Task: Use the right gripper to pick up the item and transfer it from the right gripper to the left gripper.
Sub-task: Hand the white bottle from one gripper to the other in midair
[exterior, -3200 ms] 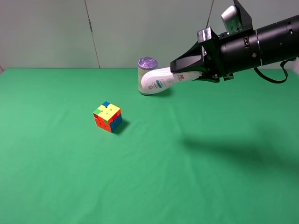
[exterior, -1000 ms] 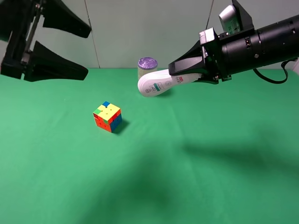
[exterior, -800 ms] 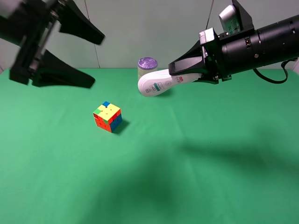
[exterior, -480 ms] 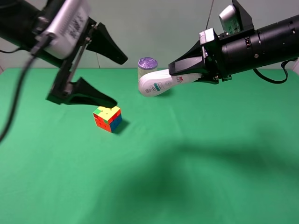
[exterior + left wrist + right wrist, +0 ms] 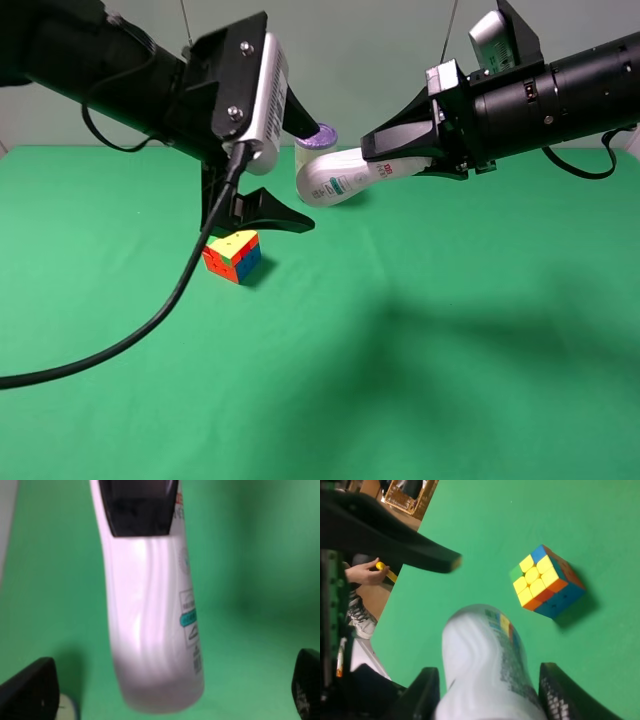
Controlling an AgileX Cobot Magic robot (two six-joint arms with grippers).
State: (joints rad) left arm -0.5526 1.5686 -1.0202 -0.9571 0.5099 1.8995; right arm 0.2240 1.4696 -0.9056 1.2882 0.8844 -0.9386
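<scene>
The item, a white waisted bottle (image 5: pixel 335 178), hangs sideways above the green table with my right gripper (image 5: pixel 388 160) shut on its neck end; its cap is hidden in the claw. Its base points left. My left gripper (image 5: pixel 308 178) has come in from the upper left and stands open, one finger (image 5: pixel 302 122) above and one finger (image 5: pixel 272 214) below the bottle's base, not touching it. The left wrist view shows the bottle (image 5: pixel 150 610) between my spread left fingertips (image 5: pixel 30 690). In the right wrist view the bottle (image 5: pixel 485 660) sits between the right gripper's fingers (image 5: pixel 422 692).
A multicoloured cube (image 5: pixel 232 255) lies on the green table (image 5: pixel 450 380) under the left arm. A purple-lidded can (image 5: pixel 322 136) stands behind the bottle, partly hidden. A long black cable (image 5: pixel 150 320) trails from the left arm. A person's hand (image 5: pixel 362 572) shows off the table.
The left arm has swung in from the upper left, to the right, bringing its open claw around the bottle's base. The right arm and bottle have stayed still.
</scene>
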